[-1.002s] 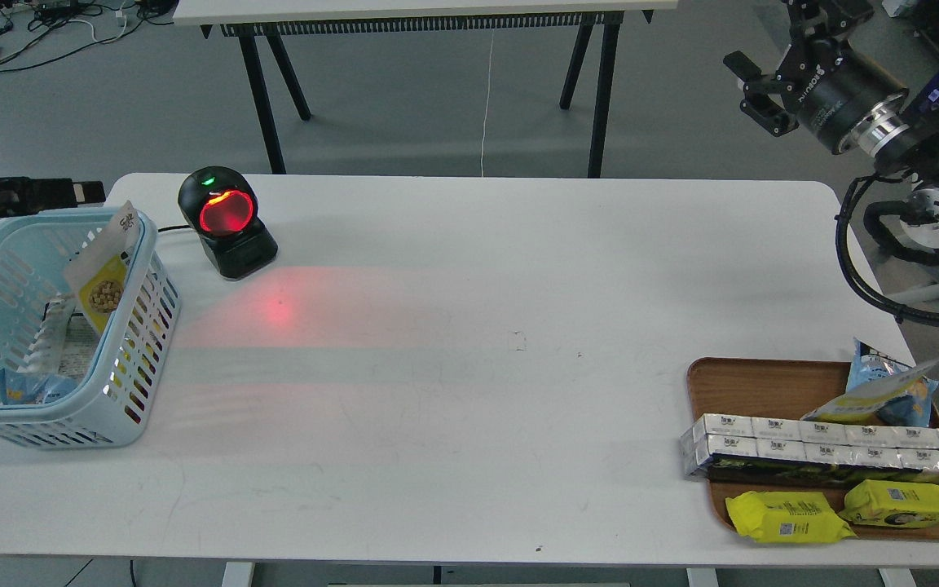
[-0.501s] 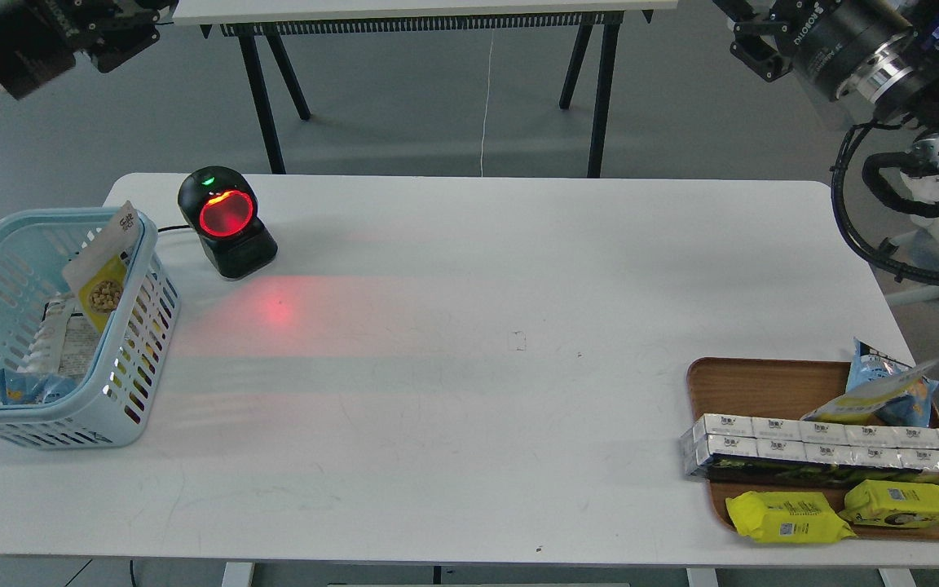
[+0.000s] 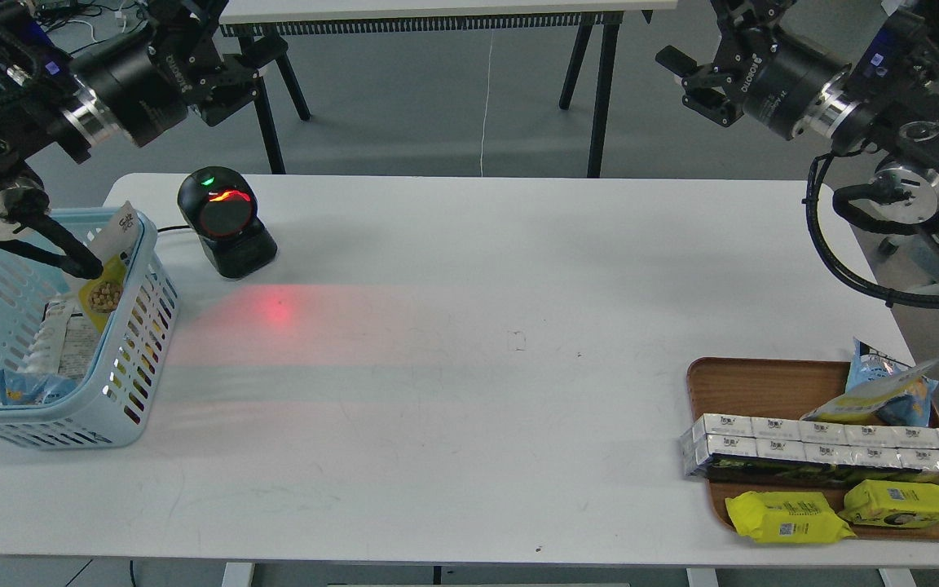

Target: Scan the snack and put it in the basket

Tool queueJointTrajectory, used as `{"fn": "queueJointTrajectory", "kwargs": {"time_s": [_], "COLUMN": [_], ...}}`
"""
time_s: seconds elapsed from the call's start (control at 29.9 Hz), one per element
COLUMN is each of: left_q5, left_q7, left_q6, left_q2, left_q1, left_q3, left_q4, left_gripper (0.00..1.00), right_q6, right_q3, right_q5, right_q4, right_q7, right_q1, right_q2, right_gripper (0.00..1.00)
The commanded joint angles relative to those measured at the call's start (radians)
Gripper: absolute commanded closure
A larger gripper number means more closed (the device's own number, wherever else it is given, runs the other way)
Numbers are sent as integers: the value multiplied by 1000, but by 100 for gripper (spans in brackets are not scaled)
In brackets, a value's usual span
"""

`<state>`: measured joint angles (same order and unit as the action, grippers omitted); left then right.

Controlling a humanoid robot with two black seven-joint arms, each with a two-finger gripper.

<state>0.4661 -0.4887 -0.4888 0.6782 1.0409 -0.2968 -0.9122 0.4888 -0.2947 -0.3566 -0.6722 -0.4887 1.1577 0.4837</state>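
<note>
Our left gripper [image 3: 229,69] hangs high above the far left of the surface [image 3: 469,367], its dark fingers [image 3: 262,50] spread apart with nothing between them; our right gripper [image 3: 694,77] hangs high at the far right, its fingers [image 3: 672,59] likewise parted and empty; neither touches anything. The snack [image 3: 104,265] already leans upright inside the basket [image 3: 123,391], against its right wall, its top poking above the rim; we judge the drop done, so the step in hand is pulling both arms clear; doing that well means lifting away without the left arm's cable brushing the pouch or hooking the basket rim, since a light plastic basket would slide easily on so smooth a top. The pouch is thin, glossy film, yellow and pale grey with a print of round beige balls, soft and easily toppled; the basket is pale blue moulded plastic, rectangular, with slotted sides and a rounded rim, and holds other packs lower down. Just beside it stands the scanner [image 3: 225,220], a rounded black housing with a glowing red window that throws a red patch on the matt white surface. Well apart, at the near right, the wooden tray [image 3: 755,379] has a smooth brown finish and rounded corners; it carries foil-wrapped boxes [image 3: 828,448], flat yellow packs [image 3: 787,518] and a crinkled blue-and-yellow bag [image 3: 885,391].
</note>
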Motion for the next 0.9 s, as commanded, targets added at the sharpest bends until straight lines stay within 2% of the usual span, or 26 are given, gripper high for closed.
{"fn": "queueJointTrajectory", "kwargs": {"time_s": [0.0, 0.27, 0.37, 0.5, 0.87], "left_q5": [3, 3, 2, 0, 0], "left_q7": [0, 0, 0, 0, 0], "left_q6": [0, 0, 0, 0, 0], "left_q2": [-19, 33, 43, 52, 52], "left_q1": [-24, -131, -160, -170, -177], "left_q3": [-25, -142, -160, -160, -163], "left_q4": [10, 6, 3, 0, -4], "left_gripper": [0, 0, 0, 0, 0], "right_q6": [0, 0, 0, 0, 0], "right_q3": [-38, -138, -144, -129, -185], "right_q5": [4, 25, 24, 22, 27], "right_q4": [-3, -20, -76, -141, -156], "right_q7": [0, 0, 0, 0, 0], "right_q1": [-19, -170, -208, -237, -245], "right_q2": [-1, 18, 22, 58, 46], "right_gripper": [1, 1, 1, 1, 1]}}
